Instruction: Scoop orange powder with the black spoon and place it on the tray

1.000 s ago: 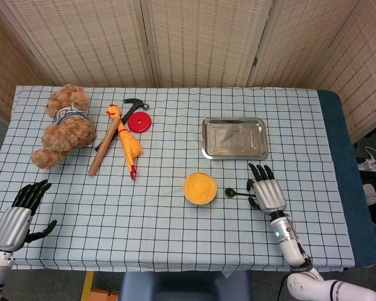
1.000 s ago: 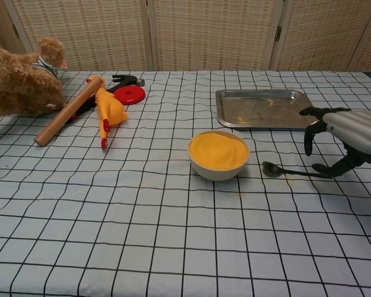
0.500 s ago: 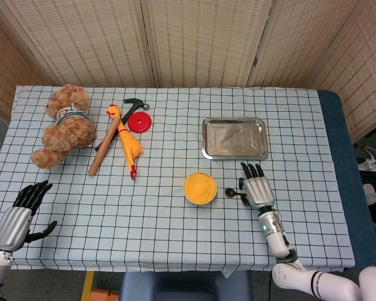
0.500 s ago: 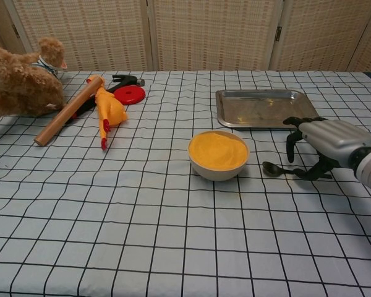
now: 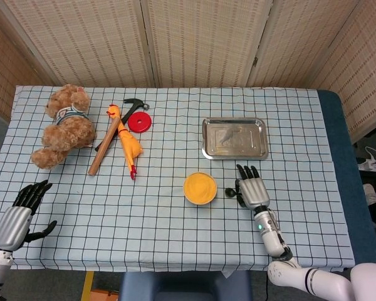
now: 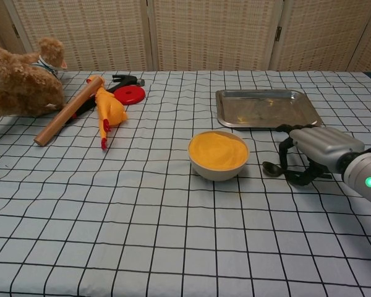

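The right robot hand arches over the black spoon beside the bowl of orange powder, fingers curled around the handle; whether it actually grips, I cannot tell. The left robot hand rests spread wide, holding nothing.

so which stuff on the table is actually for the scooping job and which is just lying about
For the job: black spoon, bowl of orange powder, tray, right hand over the spoon handle.

Lying about: teddy bear, rubber chicken, wooden stick, hammer, red disc; left hand idle.
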Robot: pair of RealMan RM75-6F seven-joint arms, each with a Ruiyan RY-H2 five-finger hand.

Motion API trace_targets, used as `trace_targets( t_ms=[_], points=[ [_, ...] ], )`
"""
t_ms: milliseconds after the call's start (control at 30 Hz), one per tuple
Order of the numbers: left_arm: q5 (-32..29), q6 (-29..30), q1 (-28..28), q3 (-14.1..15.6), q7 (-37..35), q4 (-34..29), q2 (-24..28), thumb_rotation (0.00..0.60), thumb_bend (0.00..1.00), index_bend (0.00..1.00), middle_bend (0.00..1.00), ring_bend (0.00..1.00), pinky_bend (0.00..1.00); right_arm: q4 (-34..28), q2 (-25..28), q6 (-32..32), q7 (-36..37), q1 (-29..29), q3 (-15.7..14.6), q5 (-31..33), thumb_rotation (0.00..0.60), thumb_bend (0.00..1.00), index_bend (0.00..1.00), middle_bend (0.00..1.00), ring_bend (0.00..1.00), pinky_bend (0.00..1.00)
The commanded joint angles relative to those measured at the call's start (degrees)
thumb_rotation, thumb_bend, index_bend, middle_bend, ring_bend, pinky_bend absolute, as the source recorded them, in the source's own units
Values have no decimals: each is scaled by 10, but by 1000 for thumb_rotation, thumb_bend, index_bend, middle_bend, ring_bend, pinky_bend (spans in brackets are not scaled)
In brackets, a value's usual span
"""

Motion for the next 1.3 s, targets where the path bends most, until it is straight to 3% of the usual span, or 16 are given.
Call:
trace_targets(
  t_ms=[33,500,967,1300],
  points=[
    [1,2,1,1,-5,4,1,600,314,0,0,0,35,2,-1,-1,-1,1,-1,4,600,321,541,0,0,0],
    [2,2,1,2,-5,5,0,600,323,0,0,0,35,-17,12,20,7,0,-5,-5,600,364,604,0,0,0],
    [2,2,1,2,-8,2,2,600,324,0,0,0,37,-98,48,65,-10,18,29,-29,600,363,602,0,0,0],
    [4,3,0,3,-16,2,5,600,323,0,0,0,39,-97,2,36,-71,82,54,8,600,364,592,0,0,0]
  ],
)
